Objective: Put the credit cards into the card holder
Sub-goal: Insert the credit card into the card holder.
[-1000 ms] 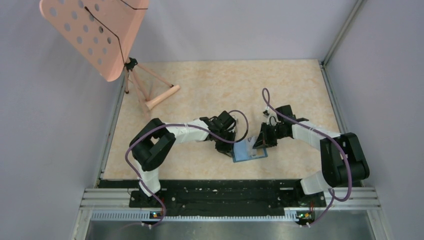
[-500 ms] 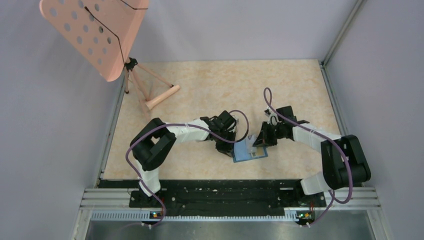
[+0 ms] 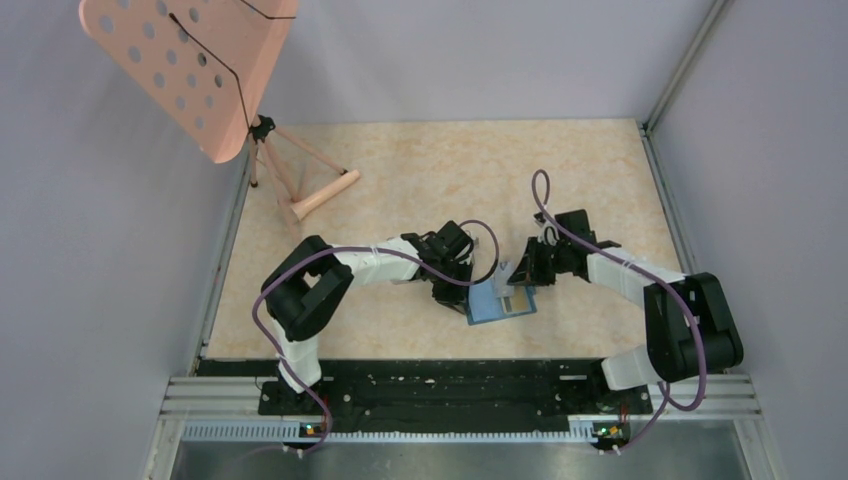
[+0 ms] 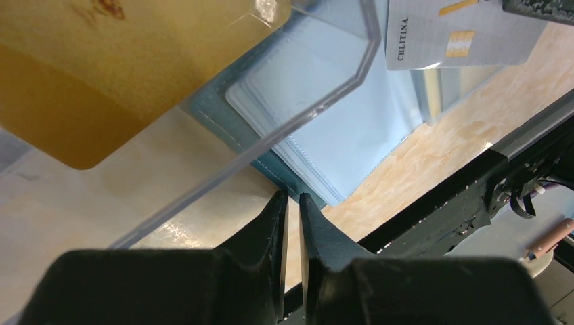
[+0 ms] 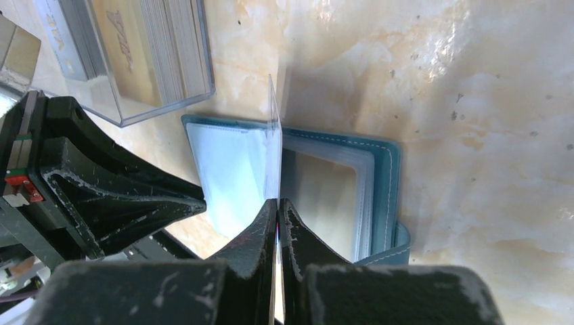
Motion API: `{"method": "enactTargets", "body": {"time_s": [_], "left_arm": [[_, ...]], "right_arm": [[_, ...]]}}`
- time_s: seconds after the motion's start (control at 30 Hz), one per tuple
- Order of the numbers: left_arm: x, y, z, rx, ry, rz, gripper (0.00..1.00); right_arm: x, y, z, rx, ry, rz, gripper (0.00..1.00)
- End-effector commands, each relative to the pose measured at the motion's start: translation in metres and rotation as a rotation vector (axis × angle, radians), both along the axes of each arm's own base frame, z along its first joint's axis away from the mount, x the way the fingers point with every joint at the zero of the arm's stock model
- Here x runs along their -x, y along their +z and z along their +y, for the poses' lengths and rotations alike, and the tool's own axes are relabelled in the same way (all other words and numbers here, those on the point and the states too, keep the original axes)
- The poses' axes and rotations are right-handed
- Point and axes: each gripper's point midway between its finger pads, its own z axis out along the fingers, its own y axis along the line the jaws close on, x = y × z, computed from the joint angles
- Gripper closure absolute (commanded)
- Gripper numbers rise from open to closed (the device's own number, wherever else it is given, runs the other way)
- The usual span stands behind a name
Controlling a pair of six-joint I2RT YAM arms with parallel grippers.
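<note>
Here is the right gripper [image 5: 277, 203], low in the middle of its wrist view, jaws pinched tight on a whitish credit card [image 5: 273, 135]. The card stands on edge, pointing straight up the frame. Under it lies the card holder [image 5: 325, 196], spread open on the marbled table [image 3: 450, 170], teal rim outside and pale blue pockets inside. The card's far edge hangs over the fold between the two pages; whether it touches a pocket, I cannot tell.

From the overhead camera, the holder sits low in the centre of the frame, between the two arms.

Now the left gripper [image 4: 292, 203]: its jaws are almost together with a thin slit between them, the tips right at the holder's near teal edge. Whether they pinch that edge, I cannot tell.

In the upper left of the right wrist view stands a clear plastic box [image 5: 135, 68], just beside the holder. An orange-yellow card [image 4: 101, 61] lies inside it.
</note>
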Motion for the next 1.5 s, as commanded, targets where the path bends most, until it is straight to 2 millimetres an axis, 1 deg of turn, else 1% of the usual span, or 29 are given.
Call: {"method": "enactTargets", "body": {"time_s": [0.0, 0.1, 0.2, 0.33, 0.4, 0.5, 0.67, 0.8, 0.97, 1.17, 1.33, 1.47], "left_arm": [[0.005, -0.024, 0.012, -0.069, 0.015, 0.051, 0.83], [0.005, -0.024, 0.012, -0.07, 0.015, 0.052, 0.84], [0.005, -0.024, 0.012, -0.07, 0.015, 0.052, 0.84], [0.005, -0.024, 0.011, -0.07, 0.011, 0.053, 0.84], [0.004, -0.025, 0.011, -0.072, 0.011, 0.054, 0.84], [0.004, -0.025, 0.011, -0.073, 0.01, 0.054, 0.84], [0.004, -0.026, 0.012, -0.079, 0.01, 0.055, 0.84], [0.004, -0.027, 0.012, -0.081, 0.009, 0.054, 0.84], [0.004, -0.027, 0.012, -0.082, 0.009, 0.053, 0.84], [0.004, -0.027, 0.013, -0.086, 0.01, 0.052, 0.85], [0.004, -0.028, 0.013, -0.084, 0.008, 0.056, 0.85], [0.004, -0.028, 0.012, -0.084, 0.007, 0.057, 0.85]], "right_arm": [[-0.017, 0.005, -0.009, 0.03, -0.044, -0.074, 1.0], [-0.015, 0.003, -0.009, 0.028, -0.042, -0.069, 1.0], [-0.009, 0.001, -0.003, -0.01, -0.022, -0.048, 1.0], [0.007, -0.003, 0.007, -0.084, 0.016, 0.012, 1.0], [0.017, -0.006, 0.01, -0.112, 0.03, 0.048, 1.0], [0.028, -0.007, 0.013, -0.14, 0.042, 0.081, 1.0], [0.038, -0.004, 0.014, -0.156, 0.049, 0.127, 1.0], [0.039, -0.001, 0.013, -0.145, 0.054, 0.15, 1.0], [0.037, -0.005, 0.007, -0.094, 0.047, 0.169, 1.0], [0.038, -0.006, 0.008, -0.093, 0.071, 0.194, 1.0], [0.041, -0.015, 0.006, -0.069, 0.112, 0.239, 1.0], [0.04, -0.017, 0.011, -0.098, 0.14, 0.259, 1.0]]}}
